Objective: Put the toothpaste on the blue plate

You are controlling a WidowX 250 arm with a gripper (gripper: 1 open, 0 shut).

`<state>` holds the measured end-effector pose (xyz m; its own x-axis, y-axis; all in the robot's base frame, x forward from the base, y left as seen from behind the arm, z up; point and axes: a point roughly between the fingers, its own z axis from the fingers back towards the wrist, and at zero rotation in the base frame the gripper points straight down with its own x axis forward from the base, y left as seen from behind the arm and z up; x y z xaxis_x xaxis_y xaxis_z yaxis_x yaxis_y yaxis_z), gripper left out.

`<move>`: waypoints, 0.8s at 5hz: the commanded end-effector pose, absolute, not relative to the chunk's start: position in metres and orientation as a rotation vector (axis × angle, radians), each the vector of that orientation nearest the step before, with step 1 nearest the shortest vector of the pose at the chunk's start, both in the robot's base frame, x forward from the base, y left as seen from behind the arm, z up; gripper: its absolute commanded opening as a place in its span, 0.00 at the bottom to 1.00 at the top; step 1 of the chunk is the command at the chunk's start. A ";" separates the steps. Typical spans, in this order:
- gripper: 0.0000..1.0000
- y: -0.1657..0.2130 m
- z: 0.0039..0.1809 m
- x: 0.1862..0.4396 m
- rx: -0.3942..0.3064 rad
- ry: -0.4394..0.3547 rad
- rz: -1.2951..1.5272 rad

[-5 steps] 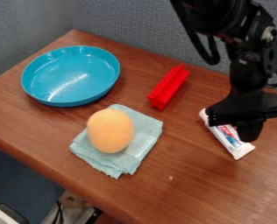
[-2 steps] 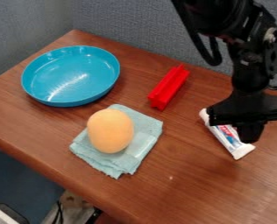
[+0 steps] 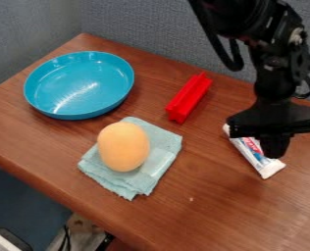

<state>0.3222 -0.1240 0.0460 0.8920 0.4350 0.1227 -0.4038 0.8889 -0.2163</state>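
Bare tabletop (image 3: 210,181) is lying open btwn the toothpaste (image 3: 260,155) and the cloth (image 3: 131,157). Red block (image 3: 189,96) is sitting across the straight path twd the blue plate (image 3: 77,84); plate's inside is standing free.

1. The black robot arm (image 3: 256,34) enters from the top right and bends down toward the table.
2. Its wrist points steeply downward, nearly vertical.
3. The black gripper (image 3: 259,137) sits low at the right side, its jaws closed together, just above the tabletop.
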 end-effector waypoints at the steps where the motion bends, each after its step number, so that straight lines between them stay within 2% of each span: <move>1: 0.00 -0.119 0.068 0.328 -0.212 -0.218 0.427; 4: 0.00 -0.118 0.083 0.328 -0.213 -0.223 0.412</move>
<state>0.3191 -0.1188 0.0574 0.9072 0.4059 0.1109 -0.3799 0.9035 -0.1985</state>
